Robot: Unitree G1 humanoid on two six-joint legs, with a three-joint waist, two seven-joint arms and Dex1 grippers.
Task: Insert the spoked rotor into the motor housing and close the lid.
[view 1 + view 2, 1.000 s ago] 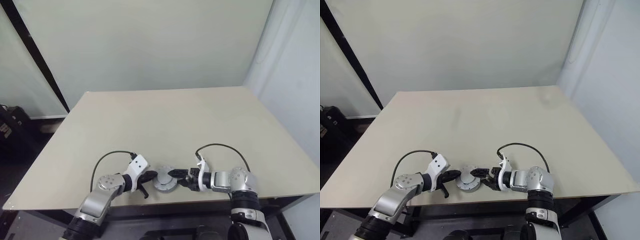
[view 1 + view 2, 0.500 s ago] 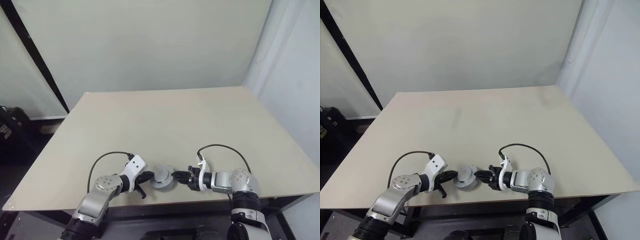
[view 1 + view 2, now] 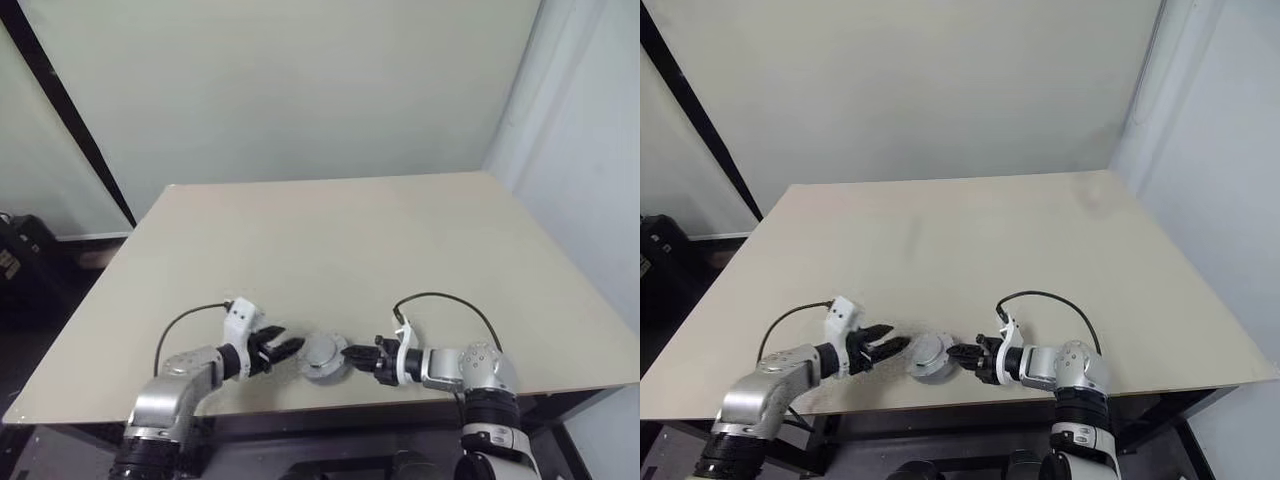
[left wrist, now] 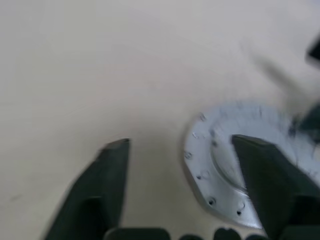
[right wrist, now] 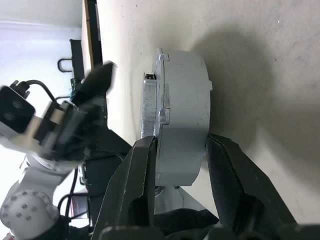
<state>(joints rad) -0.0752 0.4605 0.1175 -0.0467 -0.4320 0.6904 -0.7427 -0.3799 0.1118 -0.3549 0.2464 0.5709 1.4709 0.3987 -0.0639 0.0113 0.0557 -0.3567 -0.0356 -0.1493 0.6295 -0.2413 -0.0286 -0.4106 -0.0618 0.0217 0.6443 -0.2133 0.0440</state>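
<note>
The beige counter (image 3: pixel 330 250) carries one small assembly near its front edge, at about six o'clock. There the motor housing (image 5: pixel 185 125), a squat grey drum, sits with the lid (image 4: pixel 220 165) already on it; no spoked rotor lies loose, so it is presumably inside. The right pincer (image 3: pixel 350 353), at the housing's three o'clock, is clamped on its body. The left pincer (image 3: pixel 285 347), at nine o'clock, stands wide with nothing between its fingers. What remains, at most, is confirming the lid is fully seated.
</note>
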